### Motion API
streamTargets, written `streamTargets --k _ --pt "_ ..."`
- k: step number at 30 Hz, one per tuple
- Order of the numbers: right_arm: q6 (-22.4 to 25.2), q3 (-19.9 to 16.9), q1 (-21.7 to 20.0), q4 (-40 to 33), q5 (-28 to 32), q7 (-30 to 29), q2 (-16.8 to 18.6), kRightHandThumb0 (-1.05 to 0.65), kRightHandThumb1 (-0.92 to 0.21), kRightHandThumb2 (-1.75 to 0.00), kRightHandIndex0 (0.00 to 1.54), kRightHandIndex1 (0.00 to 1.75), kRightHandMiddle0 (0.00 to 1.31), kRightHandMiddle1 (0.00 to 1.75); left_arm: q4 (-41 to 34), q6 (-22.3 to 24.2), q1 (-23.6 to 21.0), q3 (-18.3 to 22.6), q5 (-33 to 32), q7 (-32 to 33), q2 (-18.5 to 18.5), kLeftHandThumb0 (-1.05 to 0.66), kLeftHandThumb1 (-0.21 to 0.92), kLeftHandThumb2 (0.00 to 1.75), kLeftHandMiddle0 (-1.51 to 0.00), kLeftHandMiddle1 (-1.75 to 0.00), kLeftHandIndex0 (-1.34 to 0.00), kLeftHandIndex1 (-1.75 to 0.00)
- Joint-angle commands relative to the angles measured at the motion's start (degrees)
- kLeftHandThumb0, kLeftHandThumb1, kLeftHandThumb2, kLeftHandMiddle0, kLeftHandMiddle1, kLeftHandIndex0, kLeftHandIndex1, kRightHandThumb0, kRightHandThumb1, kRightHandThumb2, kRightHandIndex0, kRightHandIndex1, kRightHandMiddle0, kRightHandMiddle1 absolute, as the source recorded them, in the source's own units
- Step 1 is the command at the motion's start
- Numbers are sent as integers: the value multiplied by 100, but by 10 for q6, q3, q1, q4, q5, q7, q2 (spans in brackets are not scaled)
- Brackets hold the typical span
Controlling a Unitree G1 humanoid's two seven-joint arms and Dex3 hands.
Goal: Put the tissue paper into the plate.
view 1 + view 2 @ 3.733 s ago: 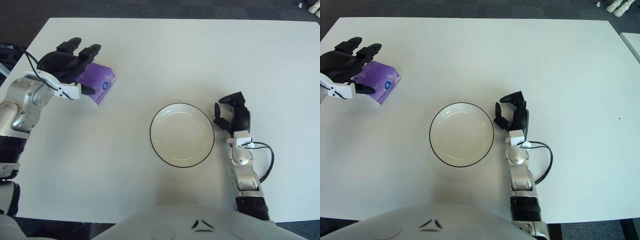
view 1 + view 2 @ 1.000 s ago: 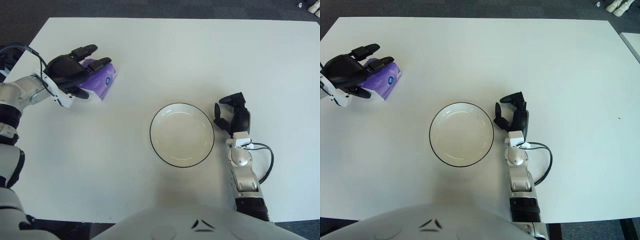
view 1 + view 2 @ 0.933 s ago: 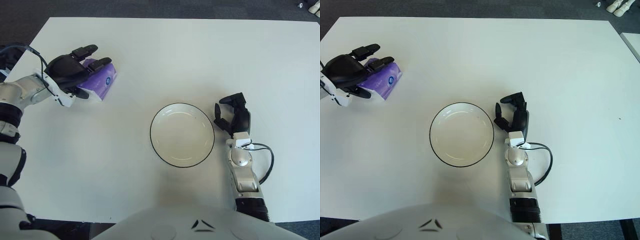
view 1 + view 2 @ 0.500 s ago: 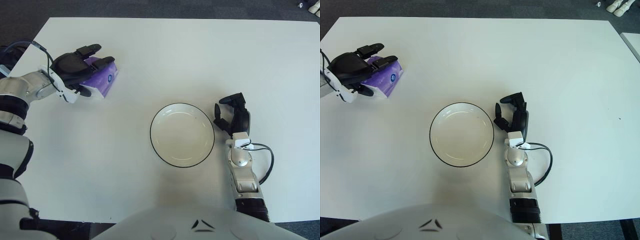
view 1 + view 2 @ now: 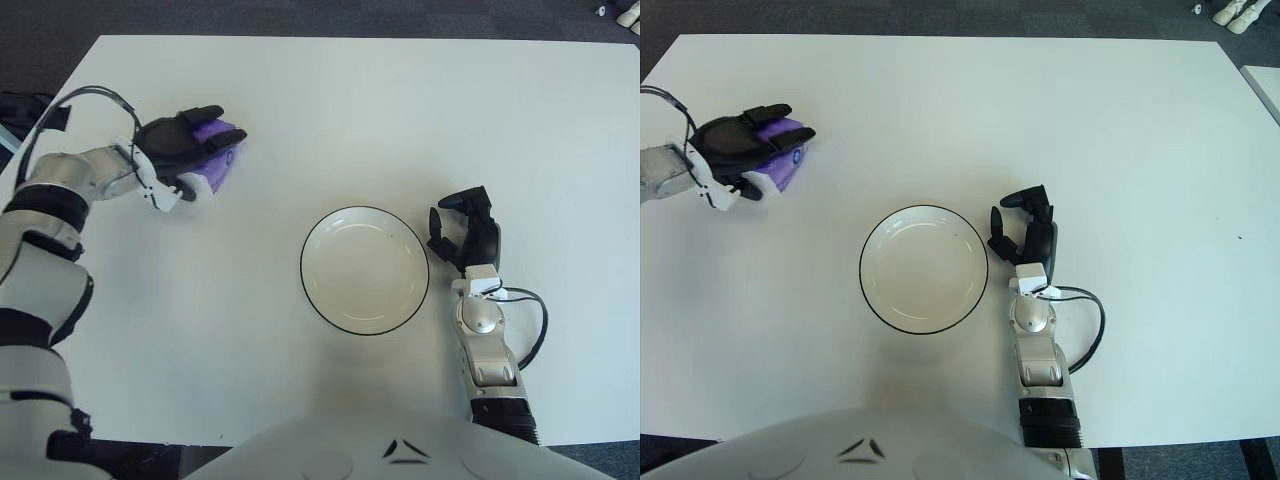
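Shifted since the earlier frames: left hand (image 5: 178,148) now swung round over the tissue pack (image 5: 218,163), forearm reaching in from 9 o'clock, black fingers draped across the purple top, pack nudged a little toward the centre. Otherwise unchanged.

Largest first:
- Table (image 5: 340,110): white, fills nearly the whole view, dark floor round its far edge.
- Plate (image 5: 364,269): white with a dark rim, near the centre, bare inside.
- Left hand: at 10 o'clock from the plate, well apart from it; fingers closed down on the pack from above, thumb against its near side. Looks like a grasp, though whether firm enough to lift cannot be told.
- Right hand (image 5: 466,230): parked just beside the plate's rim at 3 o'clock, fingers loosely curled, holding nothing.
- Pack: small, purple, apparently resting on the table under the left hand.

Progress, as a judgement: early. Reach and closing of the fingers seem done. Left to do: lift the pack, carry it toward 4 o'clock across the table to the plate, lower, let go.
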Motion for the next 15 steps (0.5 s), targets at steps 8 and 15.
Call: streamTargets --k 8,15 --pt "12 -3 27 8 6 1 3 -38 -67 -88 59 122 34 175 44 -23 -23 -55 9 -68 -37 -105 75 56 0 0 0 0" --pt "5 -3 30 8 9 4 3 -39 -64 -91 60 122 36 175 54 -30 -25 -82 13 -77 -45 -105 75 55 0 0 0 0"
